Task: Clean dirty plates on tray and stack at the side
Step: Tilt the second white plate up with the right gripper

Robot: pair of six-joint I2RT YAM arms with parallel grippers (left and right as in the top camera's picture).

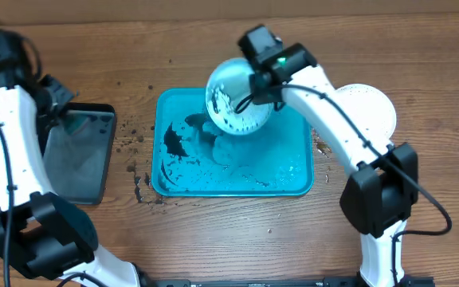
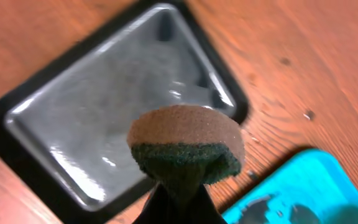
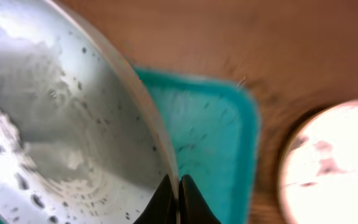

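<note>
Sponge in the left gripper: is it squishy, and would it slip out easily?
Probably squishy: the sponge narrows where the left gripper pinches it, as if squashed. It likely won't slip, since its dark green underside looks rough and fibrous. It seems light too: a pinch at one edge is enough to hold it up.

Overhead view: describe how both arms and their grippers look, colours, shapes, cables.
Left arm and right arm match: smooth white tubular links, bulky black joint housings, thin black cables running alongside. A small green light glows on the right wrist. The left gripper and right gripper have slim black tapered fingers.
</note>
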